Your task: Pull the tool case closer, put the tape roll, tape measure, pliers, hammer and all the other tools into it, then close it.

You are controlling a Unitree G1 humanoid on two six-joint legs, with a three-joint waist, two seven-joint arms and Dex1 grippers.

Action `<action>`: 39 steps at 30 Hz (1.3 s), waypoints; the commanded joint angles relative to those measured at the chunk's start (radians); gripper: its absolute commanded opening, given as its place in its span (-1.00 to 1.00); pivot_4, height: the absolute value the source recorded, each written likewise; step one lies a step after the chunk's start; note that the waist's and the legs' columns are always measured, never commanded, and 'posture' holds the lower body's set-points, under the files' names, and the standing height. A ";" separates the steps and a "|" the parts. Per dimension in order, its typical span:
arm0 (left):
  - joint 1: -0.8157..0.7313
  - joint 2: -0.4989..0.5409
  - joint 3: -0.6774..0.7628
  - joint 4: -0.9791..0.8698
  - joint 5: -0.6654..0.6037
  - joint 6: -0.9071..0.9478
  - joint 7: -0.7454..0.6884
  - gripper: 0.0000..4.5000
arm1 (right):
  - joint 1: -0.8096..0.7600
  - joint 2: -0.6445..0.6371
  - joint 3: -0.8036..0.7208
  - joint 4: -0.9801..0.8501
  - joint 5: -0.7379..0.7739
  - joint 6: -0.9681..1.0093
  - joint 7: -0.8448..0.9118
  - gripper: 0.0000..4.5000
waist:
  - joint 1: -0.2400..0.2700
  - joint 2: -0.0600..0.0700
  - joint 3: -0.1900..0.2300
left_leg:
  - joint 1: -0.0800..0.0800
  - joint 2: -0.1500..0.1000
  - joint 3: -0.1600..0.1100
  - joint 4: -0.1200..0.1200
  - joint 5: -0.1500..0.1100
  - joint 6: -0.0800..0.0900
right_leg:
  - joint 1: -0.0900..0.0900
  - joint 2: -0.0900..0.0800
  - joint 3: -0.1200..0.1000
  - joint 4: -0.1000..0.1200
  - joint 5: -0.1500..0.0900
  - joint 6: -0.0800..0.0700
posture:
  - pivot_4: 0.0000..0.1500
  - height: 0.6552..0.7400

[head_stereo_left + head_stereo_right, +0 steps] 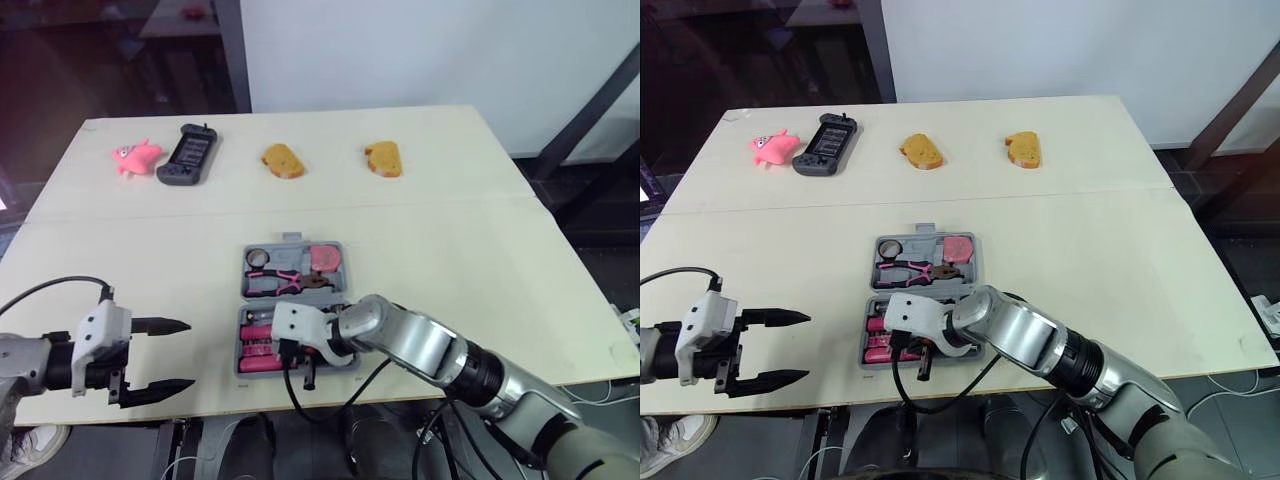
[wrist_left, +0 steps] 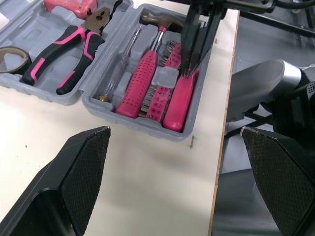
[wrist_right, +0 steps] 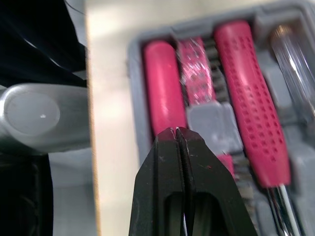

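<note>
The tool case [image 1: 344, 268] is lying open on the worktop [image 1: 480, 250], near the middle of its front edge, with the tape roll [image 1: 258, 258], pink tape measure [image 1: 323, 258] and pliers [image 1: 285, 283] sitting in its far half. The left wrist view is showing the near half more plainly: the hammer [image 2: 140, 81] and a clear-handled screwdriver [image 2: 118, 73]. The right wrist view is showing the right pincer [image 3: 176, 132] pressed together, empty, over a smooth pink handle [image 3: 165, 88]. The left pincer [image 1: 190, 354] is hovering apart at the front left.
</note>
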 commanded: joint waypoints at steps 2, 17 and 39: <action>0.010 0.004 0.015 -0.029 -0.008 0.001 0.007 1.00 | 0.007 0.016 0.029 0.021 -0.023 0.035 0.000 -0.97 | 0.000 0.000 0.000 | 0.000 0.000 0.000 0.000 0.000 0.000 | 0.000 0.000 0.000 0.000 0.000 0.000 | 1.00 1.00; 0.007 0.004 0.016 -0.025 -0.008 0.007 0.025 1.00 | 0.016 0.046 -0.078 -0.039 -0.012 -0.054 0.029 -0.97 | 0.001 0.000 0.000 | 0.001 0.000 0.000 0.000 0.000 0.000 | 0.000 0.000 0.000 0.000 0.000 0.000 | 1.00 1.00; -0.456 -0.270 -0.369 0.407 0.304 0.091 0.454 -0.99 | 0.175 -0.190 -0.396 0.266 -0.177 -0.209 -0.062 -1.00 | 0.020 -0.003 -0.001 | 0.002 -0.001 0.000 0.000 0.000 0.000 | 0.001 0.001 0.002 0.001 0.000 0.001 | 1.00 1.00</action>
